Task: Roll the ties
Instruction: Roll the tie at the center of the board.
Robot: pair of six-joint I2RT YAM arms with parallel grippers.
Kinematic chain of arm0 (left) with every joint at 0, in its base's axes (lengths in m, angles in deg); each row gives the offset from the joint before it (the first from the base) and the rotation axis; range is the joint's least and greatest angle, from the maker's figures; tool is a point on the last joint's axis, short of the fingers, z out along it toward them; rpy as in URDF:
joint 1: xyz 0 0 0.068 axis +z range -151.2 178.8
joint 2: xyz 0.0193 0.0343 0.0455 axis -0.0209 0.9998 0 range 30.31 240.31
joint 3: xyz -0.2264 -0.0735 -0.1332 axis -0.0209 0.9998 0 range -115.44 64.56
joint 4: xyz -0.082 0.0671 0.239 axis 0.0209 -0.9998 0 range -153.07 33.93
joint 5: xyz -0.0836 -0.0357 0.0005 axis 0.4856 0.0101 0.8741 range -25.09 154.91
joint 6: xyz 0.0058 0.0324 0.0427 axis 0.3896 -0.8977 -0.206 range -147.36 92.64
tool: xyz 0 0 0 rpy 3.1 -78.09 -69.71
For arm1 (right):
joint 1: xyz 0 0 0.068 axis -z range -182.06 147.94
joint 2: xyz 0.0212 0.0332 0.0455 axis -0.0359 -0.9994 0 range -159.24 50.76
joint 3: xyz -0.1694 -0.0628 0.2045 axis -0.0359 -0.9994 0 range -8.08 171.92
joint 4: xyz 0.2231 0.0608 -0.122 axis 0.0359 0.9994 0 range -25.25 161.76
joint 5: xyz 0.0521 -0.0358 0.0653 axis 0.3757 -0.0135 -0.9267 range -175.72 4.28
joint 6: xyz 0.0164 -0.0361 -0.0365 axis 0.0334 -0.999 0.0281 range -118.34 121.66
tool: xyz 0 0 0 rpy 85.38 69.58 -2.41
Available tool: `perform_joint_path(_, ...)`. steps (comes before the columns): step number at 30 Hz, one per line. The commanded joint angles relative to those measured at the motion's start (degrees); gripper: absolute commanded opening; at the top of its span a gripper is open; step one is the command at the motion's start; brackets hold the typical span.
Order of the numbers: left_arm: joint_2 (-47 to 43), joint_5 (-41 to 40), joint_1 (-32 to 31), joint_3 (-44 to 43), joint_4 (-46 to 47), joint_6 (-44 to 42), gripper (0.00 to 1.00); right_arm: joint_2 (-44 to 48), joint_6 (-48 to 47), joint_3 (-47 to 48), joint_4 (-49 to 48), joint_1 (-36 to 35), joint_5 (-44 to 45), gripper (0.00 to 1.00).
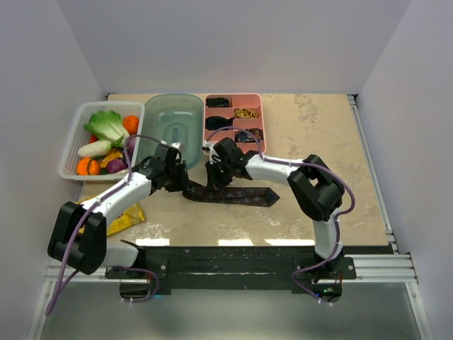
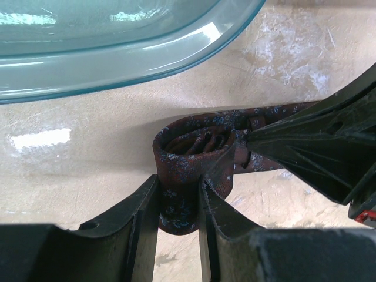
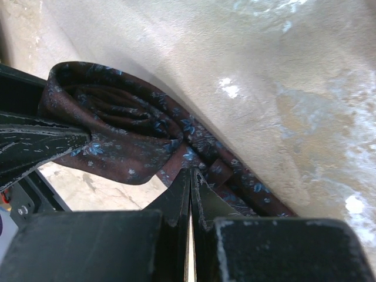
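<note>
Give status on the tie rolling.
Done: one end of the maroon tie is coiled a few turns. In hand: left gripper clamps those turns; right gripper, shut, noses against them. Left: the flat tail on the table is unrolled.

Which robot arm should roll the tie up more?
Left. Its jaws clamp the rolled-up end of the tie, so it could probably turn the roll further. The right jaws are shut and grip nothing, with their tip just at the roll.
</note>
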Motion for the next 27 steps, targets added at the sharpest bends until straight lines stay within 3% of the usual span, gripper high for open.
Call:
perform_joint_path(1,-0.20,-3.39,-1.49,-3.60,-1.41,-0.73,0.02,0.70,0.78,1.82,-1.50,-1.17,-1.47,0.00)
perform_joint_path(12,3.58,-10.15,-6.84,-9.32,-6.06,-0.47,0.02,-1.58,1.75,3.75,-2.29,-2.58,-2.35,0.00)
perform_joint_path(27,8.77,-11.82,-13.53,-15.12,-6.86,1.03,0.01,-2.82,3.25,4.28,-3.44,-3.37,-3.41,0.00)
